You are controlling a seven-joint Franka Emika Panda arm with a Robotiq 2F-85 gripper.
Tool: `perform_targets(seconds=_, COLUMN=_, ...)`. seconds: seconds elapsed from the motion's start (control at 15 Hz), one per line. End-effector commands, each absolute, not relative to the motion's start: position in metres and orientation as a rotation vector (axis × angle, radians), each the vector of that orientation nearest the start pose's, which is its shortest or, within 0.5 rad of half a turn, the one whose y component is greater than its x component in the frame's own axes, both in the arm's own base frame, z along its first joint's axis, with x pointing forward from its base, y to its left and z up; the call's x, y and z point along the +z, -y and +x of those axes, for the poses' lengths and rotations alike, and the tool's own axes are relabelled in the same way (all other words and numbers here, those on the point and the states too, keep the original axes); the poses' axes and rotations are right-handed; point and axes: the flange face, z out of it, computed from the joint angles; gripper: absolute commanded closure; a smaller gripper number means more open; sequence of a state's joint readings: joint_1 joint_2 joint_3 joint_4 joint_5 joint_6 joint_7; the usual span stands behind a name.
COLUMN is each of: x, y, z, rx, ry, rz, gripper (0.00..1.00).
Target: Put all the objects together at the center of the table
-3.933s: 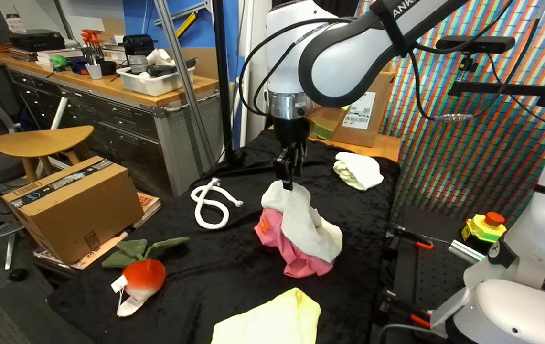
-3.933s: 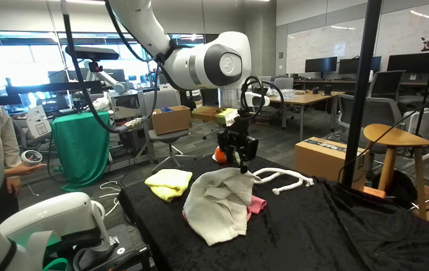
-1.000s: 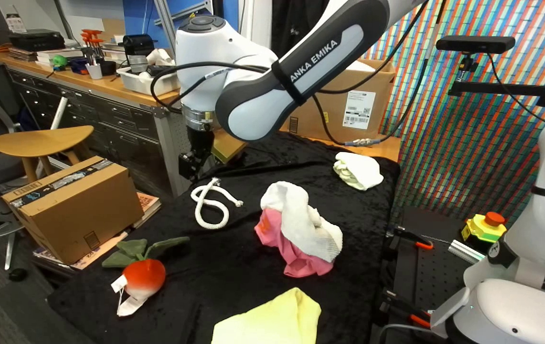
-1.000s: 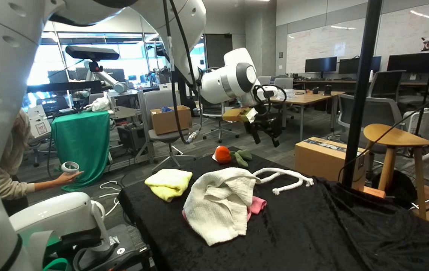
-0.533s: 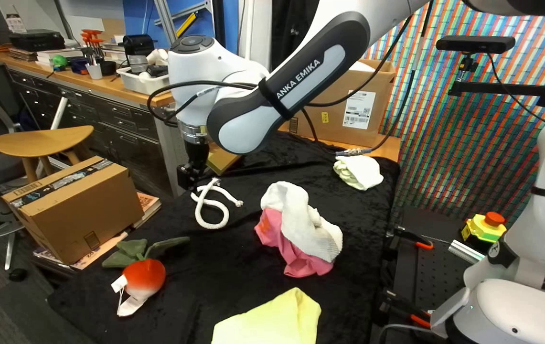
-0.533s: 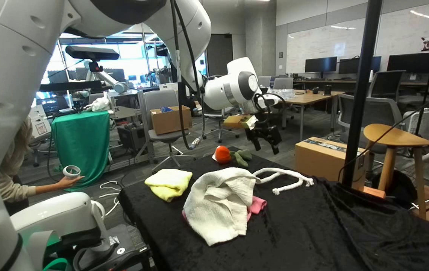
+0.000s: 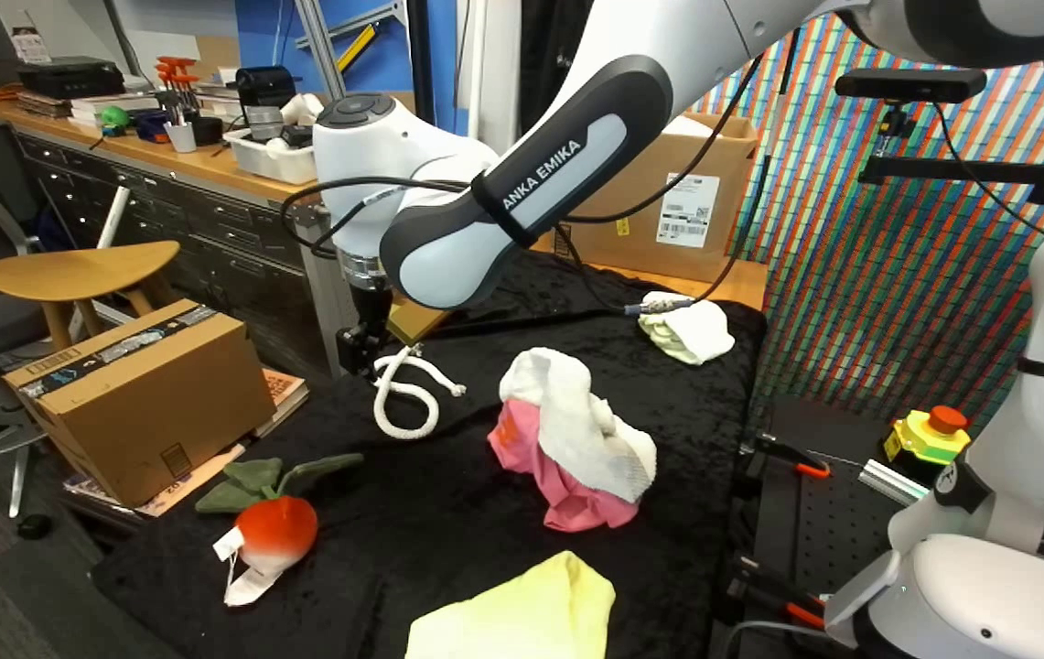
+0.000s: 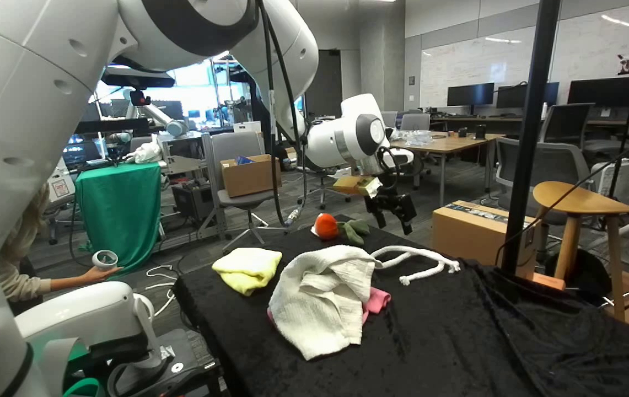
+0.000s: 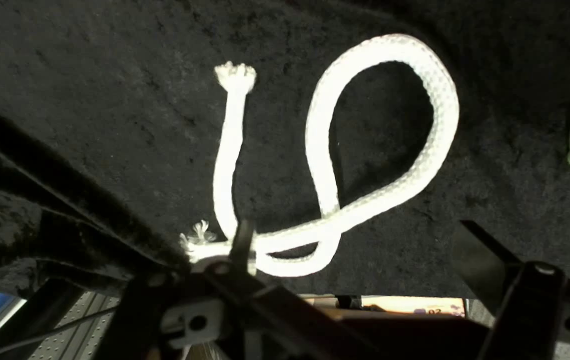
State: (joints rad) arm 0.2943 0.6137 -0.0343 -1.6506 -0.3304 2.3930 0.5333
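The fingers (image 9: 480, 261) stand wide apart, empty, near the rope (image 9: 330, 220), likely to straddle it; well away from them, white cloth (image 7: 584, 428) over pink cloth (image 7: 565, 497) probably marks the gathering spot.

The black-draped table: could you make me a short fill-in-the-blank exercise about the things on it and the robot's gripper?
The crumpled cloth partly under the draped white cloth is ____.
The round red-orange toy has leaves coloured ____.
In the wrist view, the looped rope is coloured ____.
The gripper is not shut but ____.

Missing words: pink; green; white; open.
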Motion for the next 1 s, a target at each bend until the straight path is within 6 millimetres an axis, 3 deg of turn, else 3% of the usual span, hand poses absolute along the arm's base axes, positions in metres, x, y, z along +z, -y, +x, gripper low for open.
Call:
perform_targets(seconds=0.0, x=0.260, y=-0.182, z=0.687, rx=-0.325, ry=-0.095, rz=-3.315, gripper=0.00)
perform_targets(seconds=0.4, x=0.240, y=-0.187, z=0.692, rx=-0.255, ry=-0.123, rz=-3.312, gripper=0.00)
perform_targets(seconds=0.93, x=0.232, y=-0.196, z=0.703, rx=-0.197, ry=-0.174, rz=-3.301, gripper=0.00)
